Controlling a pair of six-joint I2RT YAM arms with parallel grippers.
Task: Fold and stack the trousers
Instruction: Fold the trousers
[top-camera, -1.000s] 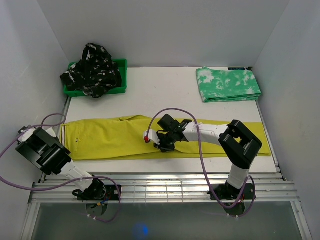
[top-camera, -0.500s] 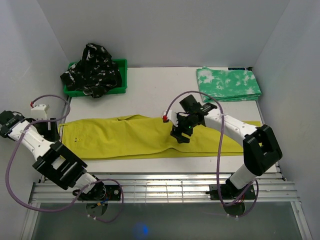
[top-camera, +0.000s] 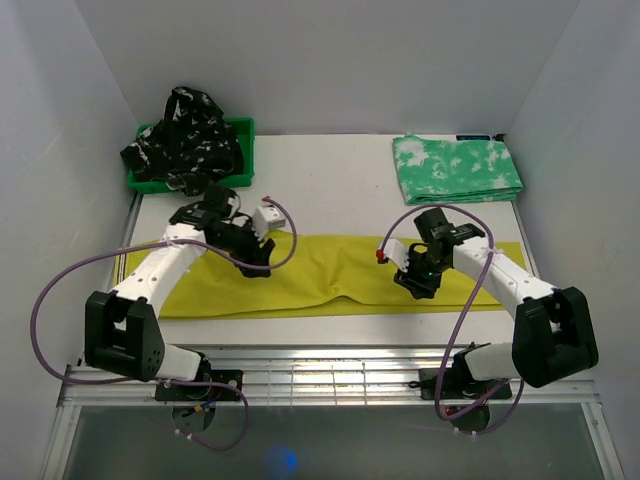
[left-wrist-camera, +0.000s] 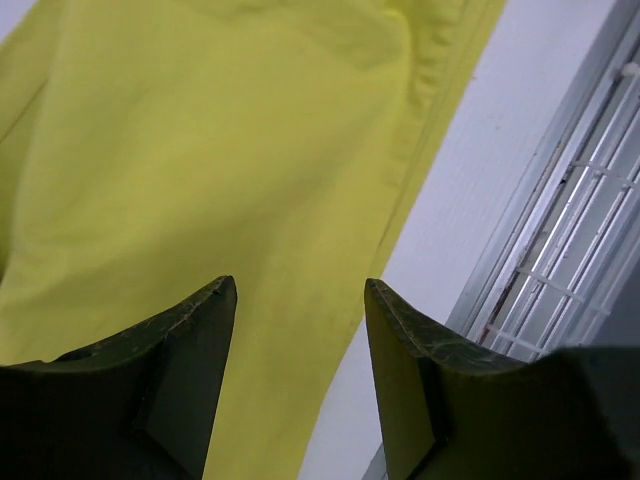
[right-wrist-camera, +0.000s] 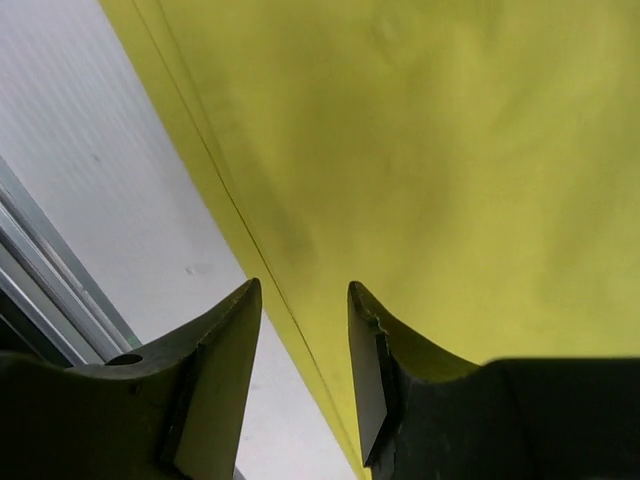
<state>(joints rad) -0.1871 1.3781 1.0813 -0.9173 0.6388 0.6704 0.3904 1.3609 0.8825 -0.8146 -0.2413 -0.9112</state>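
My left pincer (top-camera: 258, 264) hangs over the left-centre of the frame with its jaws apart and nothing between them. My right pincer (top-camera: 409, 284) at right-centre also has its jaws apart, by a narrower gap, and is likewise empty. Both sit above the mustard-yellow trousers (top-camera: 330, 272), stretched flat across the middle of the white surface (top-camera: 330, 190). The green-and-white pair (top-camera: 455, 168) lies folded at upper right. The black patterned pair (top-camera: 185, 140) is heaped in the green bin (top-camera: 243, 150) at upper left.

Mustard-yellow trousers (top-camera: 330, 275) are plain; green-and-white trousers (top-camera: 457, 168) mottled; black trousers (top-camera: 185, 140) white-patterned.
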